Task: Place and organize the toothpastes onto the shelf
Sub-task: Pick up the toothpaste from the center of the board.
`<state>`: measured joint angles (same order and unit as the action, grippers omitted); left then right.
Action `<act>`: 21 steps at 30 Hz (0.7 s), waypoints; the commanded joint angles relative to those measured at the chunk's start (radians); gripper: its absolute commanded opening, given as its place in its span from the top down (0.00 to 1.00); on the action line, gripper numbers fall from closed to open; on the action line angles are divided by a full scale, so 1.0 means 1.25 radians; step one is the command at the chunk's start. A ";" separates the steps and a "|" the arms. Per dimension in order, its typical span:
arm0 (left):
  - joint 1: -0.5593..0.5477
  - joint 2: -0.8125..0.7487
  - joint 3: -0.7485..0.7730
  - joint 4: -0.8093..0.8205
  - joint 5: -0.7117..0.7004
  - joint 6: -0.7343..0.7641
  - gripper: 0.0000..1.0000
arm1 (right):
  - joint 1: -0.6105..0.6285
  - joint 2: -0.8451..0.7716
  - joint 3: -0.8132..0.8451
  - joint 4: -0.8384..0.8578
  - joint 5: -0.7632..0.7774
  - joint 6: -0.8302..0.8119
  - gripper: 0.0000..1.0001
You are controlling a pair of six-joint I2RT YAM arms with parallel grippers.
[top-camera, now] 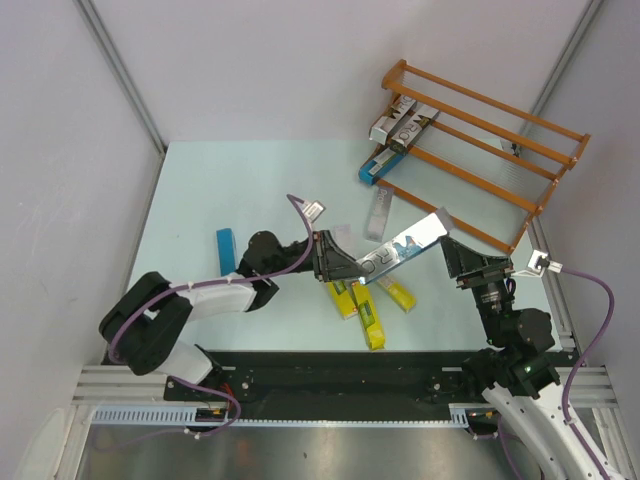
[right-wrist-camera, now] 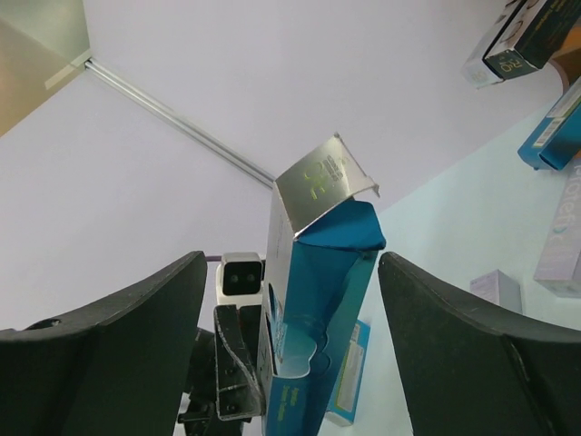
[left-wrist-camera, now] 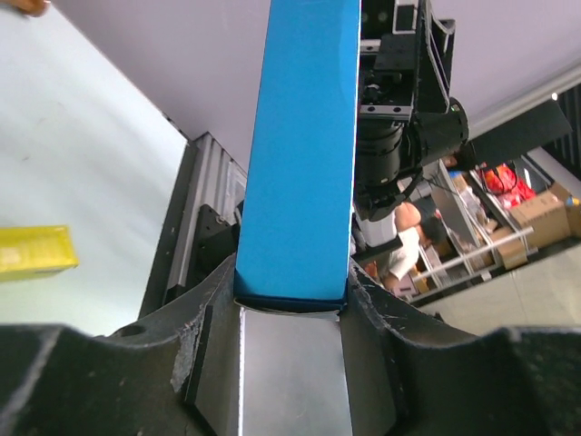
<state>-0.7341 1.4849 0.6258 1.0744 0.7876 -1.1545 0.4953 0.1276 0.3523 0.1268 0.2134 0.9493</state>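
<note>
Left gripper (left-wrist-camera: 292, 286) clamps a glossy blue-and-silver rectangular carton (left-wrist-camera: 304, 154) — right gripper (right-wrist-camera: 292, 268) stands spread wide around its open-flapped end.

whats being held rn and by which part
The left gripper clamps the silver-and-blue toothpaste carton at one end. The right gripper stands open around its flap end, not touching.

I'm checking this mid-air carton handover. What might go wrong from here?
Only the left claw grips the carton, at one end; the right claw stands open around the other, so it may tilt or drop onto the yellow cartons. Its end flap is open and may crumple when gripped.
</note>
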 commanded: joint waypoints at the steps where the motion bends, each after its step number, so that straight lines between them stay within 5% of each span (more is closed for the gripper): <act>1: 0.052 -0.075 -0.059 0.096 -0.020 -0.021 0.66 | 0.000 -0.003 0.022 0.005 0.024 0.001 0.18; 10: 0.115 -0.136 -0.196 0.012 -0.034 0.045 0.66 | -0.001 -0.010 0.029 -0.011 0.033 -0.003 0.17; 17: 0.143 -0.144 -0.248 -0.034 -0.054 0.076 0.66 | 0.000 -0.005 0.030 -0.011 0.031 -0.002 0.00; 21: 0.146 -0.117 -0.216 -0.075 -0.054 0.101 0.66 | -0.001 -0.006 0.032 -0.012 0.032 -0.006 0.00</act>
<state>-0.5621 1.3376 0.3145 0.9688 0.7330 -1.0897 0.4953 0.1234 0.3538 0.1005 0.2298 0.9485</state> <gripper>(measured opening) 0.475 0.993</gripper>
